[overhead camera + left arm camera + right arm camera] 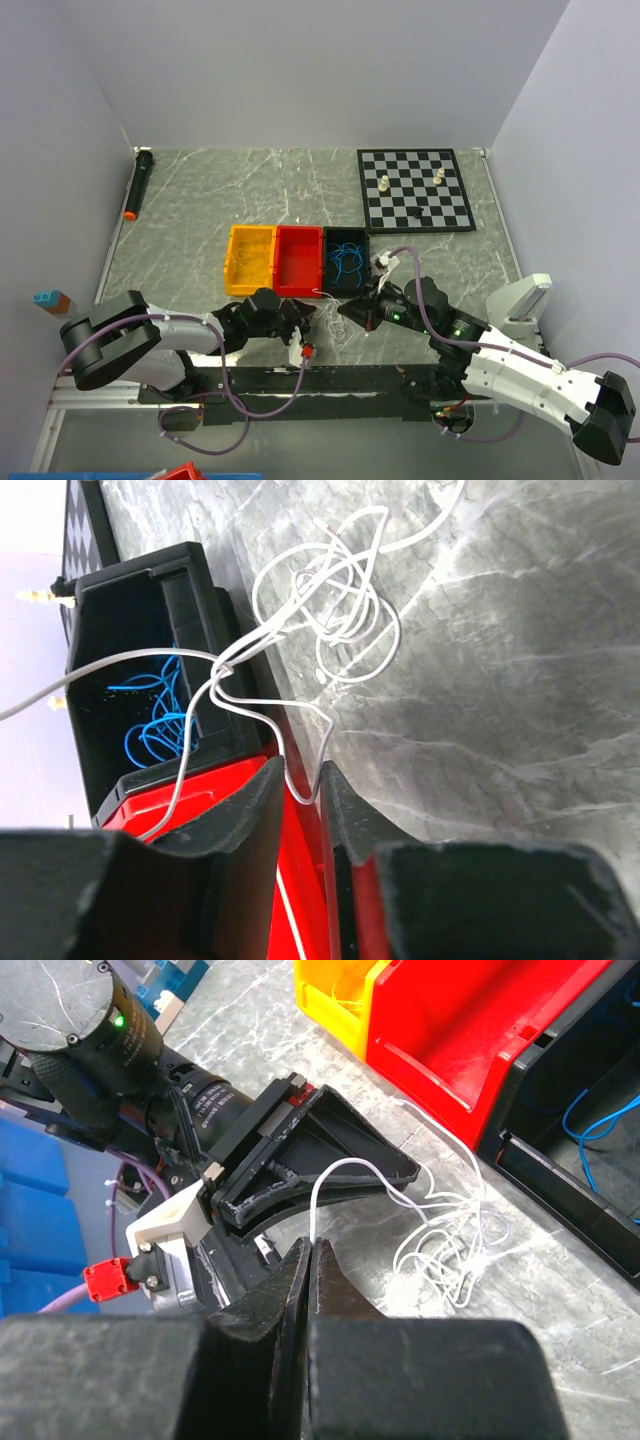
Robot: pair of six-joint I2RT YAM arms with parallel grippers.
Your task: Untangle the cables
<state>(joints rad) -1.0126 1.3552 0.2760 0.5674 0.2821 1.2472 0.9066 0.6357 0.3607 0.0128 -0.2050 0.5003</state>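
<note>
A white cable [340,610] lies in a curly clump on the marble table, just in front of the bins, also seen as the white cable [450,1250] in the right wrist view. My right gripper [310,1245] is shut on one strand of it. My left gripper [300,775] faces it from the left with its jaws a narrow gap apart, and a loop of the white cable hangs between the fingertips. In the top view the left gripper [308,318] and right gripper [348,308] stand close together. Blue cables [348,262] lie coiled in the black bin [362,240].
A yellow bin [232,262], a red bin [298,262] and the black bin stand side by side mid-table. A chessboard [400,190] with a few pieces lies at the back right. A black marker with an orange tip [137,183] lies at the far left.
</note>
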